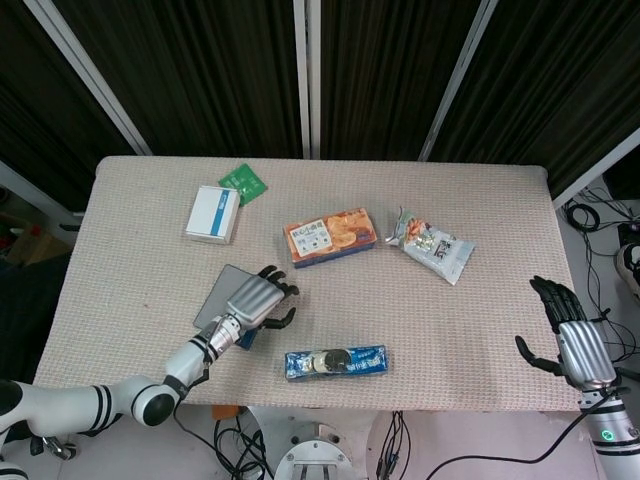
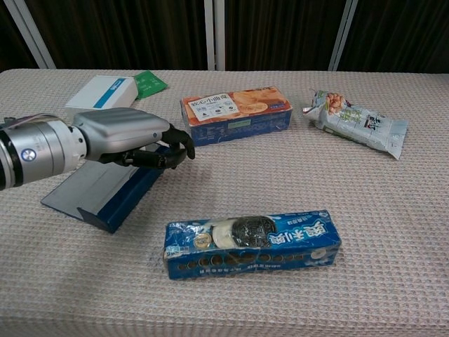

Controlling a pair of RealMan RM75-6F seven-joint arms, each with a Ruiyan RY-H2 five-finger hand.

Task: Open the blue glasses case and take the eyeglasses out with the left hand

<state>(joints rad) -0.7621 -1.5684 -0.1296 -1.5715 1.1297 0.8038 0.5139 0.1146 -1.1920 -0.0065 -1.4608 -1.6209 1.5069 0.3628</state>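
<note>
The blue glasses case [image 1: 218,303] lies open near the table's front left, its grey inside [image 2: 95,184] facing up and its blue wall [image 2: 130,193] on the right. My left hand [image 1: 258,298] hovers over the case's far right end with its fingers [image 2: 175,149] spread and curved downward; I see nothing between them. Where the eyeglasses are is unclear, because the hand covers that end of the case. My right hand [image 1: 570,340] floats open beyond the table's right front corner and shows only in the head view.
A cookie pack [image 2: 252,242] lies just right of the case at the front. Behind it are an orange biscuit box [image 2: 236,114], a snack bag [image 2: 358,123], a white-and-blue box [image 2: 102,100] and a green packet [image 2: 149,83].
</note>
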